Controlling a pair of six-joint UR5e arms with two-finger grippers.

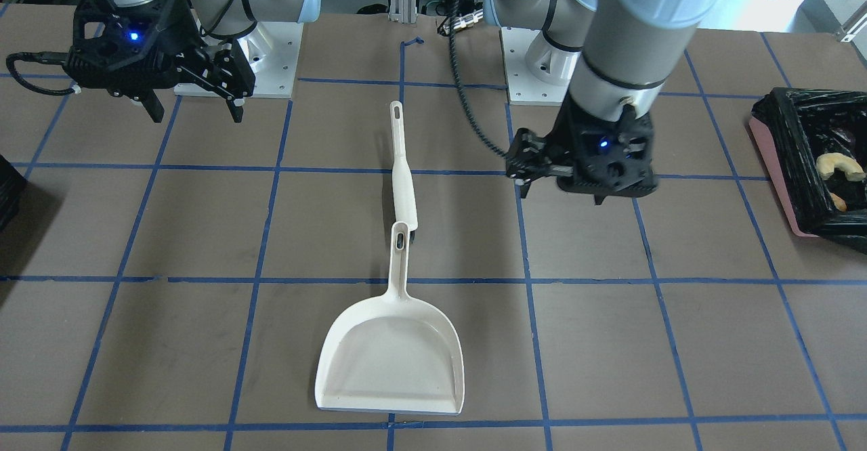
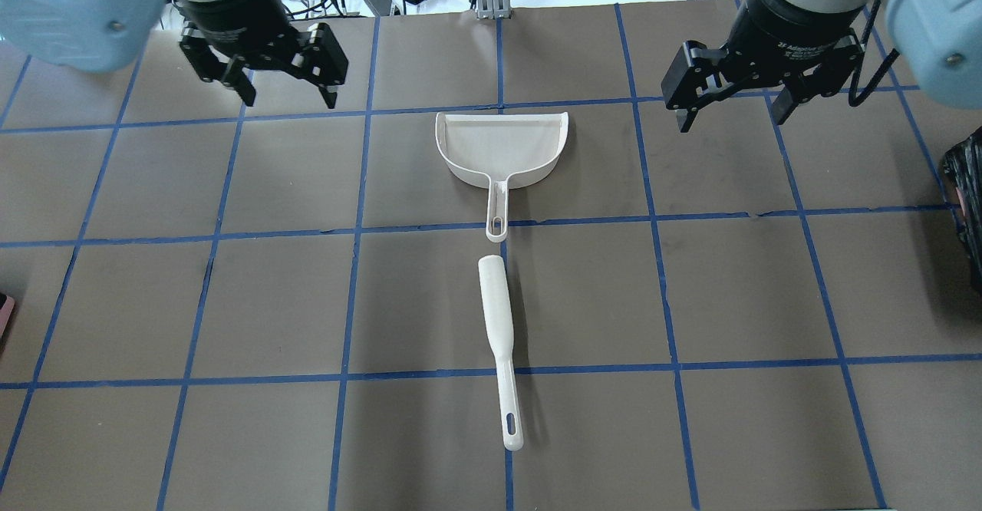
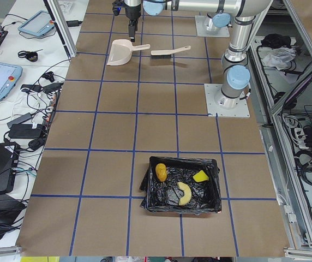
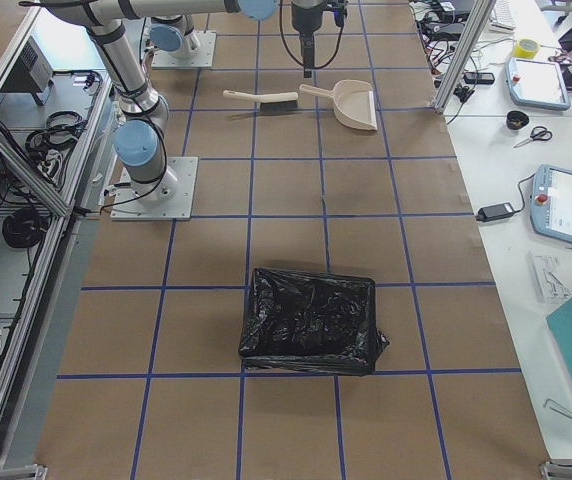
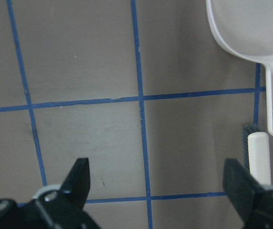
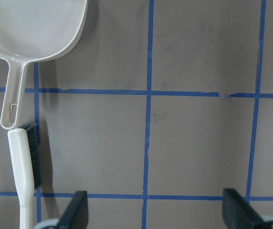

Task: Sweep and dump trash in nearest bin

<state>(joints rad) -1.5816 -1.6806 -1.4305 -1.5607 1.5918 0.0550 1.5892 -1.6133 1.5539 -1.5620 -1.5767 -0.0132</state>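
Exterior left: trash inside bin; overhead exterior cuts bin at edge

A brown table gridded with blue tape carries a cream-white dustpan and a cream-white brush with dark bristles, while the pink bin, lined in glossy black, holds a golden-brown lump, a tan twist and a yellow-green cube.

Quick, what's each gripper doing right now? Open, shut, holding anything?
The left gripper is open, jaws spread wide, holding nothing.
The right gripper is open, jaws spread wide, holding nothing.
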